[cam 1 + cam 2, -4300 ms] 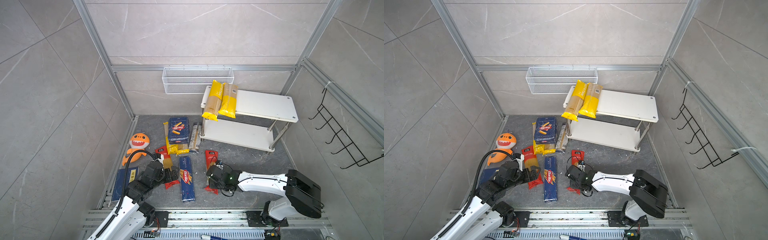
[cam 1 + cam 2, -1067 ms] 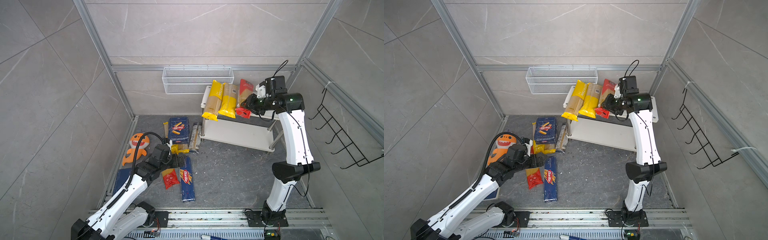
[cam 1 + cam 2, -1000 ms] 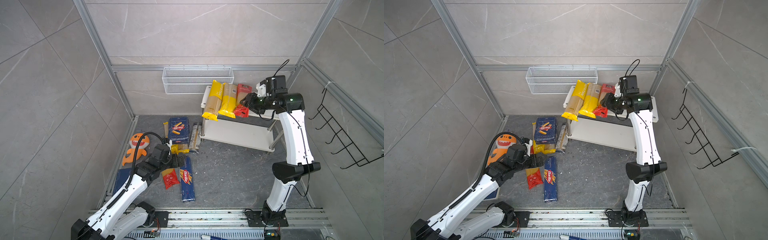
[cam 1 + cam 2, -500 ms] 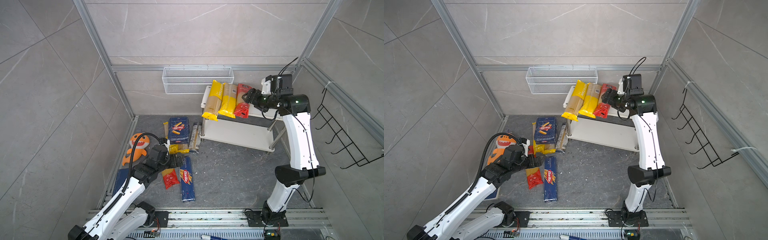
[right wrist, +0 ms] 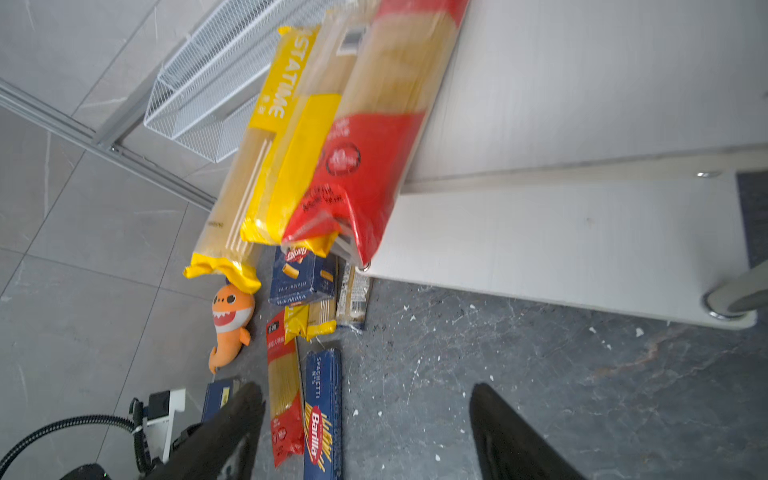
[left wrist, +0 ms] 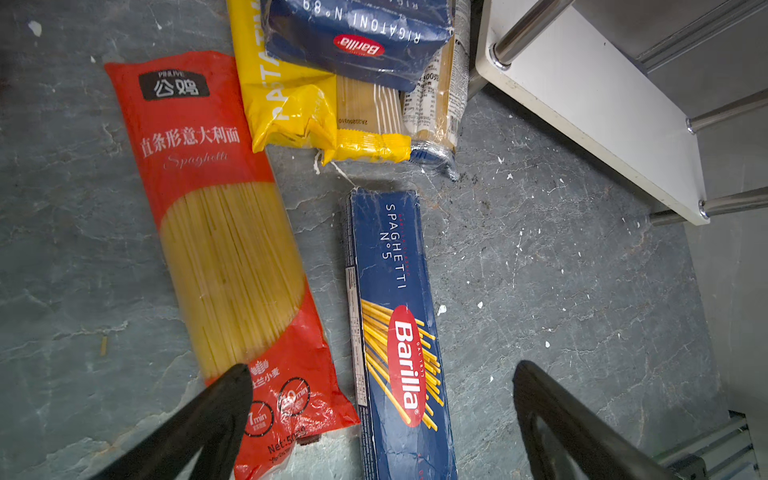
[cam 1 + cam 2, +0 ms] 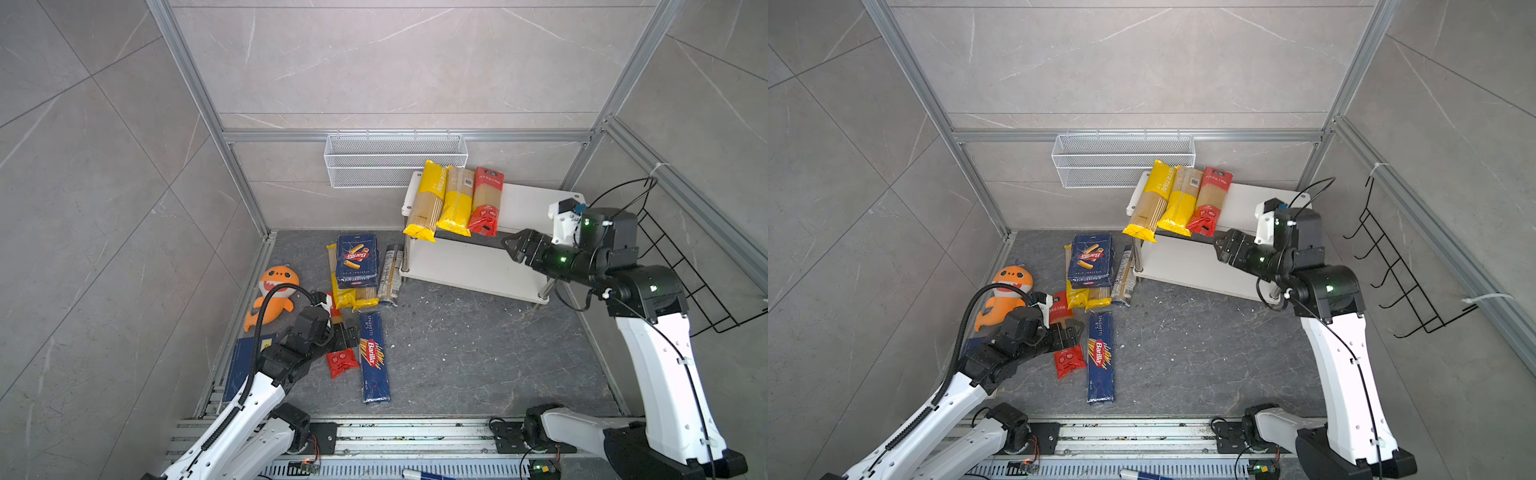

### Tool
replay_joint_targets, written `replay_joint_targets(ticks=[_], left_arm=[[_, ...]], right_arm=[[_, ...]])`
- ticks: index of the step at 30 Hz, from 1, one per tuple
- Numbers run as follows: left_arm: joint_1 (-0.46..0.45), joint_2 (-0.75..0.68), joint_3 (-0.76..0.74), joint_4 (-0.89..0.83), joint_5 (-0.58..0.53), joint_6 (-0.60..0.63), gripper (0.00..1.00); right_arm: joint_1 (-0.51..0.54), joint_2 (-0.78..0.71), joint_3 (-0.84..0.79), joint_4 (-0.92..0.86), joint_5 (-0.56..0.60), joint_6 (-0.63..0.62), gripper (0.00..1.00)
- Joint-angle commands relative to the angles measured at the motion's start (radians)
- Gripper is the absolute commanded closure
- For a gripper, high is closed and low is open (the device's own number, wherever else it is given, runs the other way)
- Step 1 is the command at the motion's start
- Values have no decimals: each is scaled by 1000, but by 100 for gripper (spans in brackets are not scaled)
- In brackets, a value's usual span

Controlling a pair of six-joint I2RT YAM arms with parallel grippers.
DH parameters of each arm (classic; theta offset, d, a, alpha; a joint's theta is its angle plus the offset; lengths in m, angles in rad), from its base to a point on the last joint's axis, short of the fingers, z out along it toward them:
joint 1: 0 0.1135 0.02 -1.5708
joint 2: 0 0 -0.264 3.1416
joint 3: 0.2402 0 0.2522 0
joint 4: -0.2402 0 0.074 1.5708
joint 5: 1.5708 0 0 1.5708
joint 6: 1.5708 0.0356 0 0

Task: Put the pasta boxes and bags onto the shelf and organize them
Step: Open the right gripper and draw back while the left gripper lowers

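Two packs, red bag (image 6: 224,257) and spaghetti box (image 6: 395,324), lie pointing at the back wall beneath the open left hand (image 6: 380,374); the open, empty right hand (image 7: 509,243) is farther.

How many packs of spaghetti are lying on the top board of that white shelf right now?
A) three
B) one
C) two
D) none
A: three lie side by side on the top board of the shelf, a yellow-ended pack, a half-yellow pack and a red-ended pack, with their near ends hanging over its edge.
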Motion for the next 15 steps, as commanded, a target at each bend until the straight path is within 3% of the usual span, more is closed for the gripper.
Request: replay_joint_targets(ticks=[1,9,15], left_arm=[[5,-50,-31,-11,18,-62,0],[5,-141,-123,-45,-29,-155,0],[6,-79,-135,-37,-58,-181,0]], right_arm=[[26,-84,-119,60,-49,21,20],[177,-240,-390,119,-30,73,20],[291,-297,-608,228,-24,129,20]])
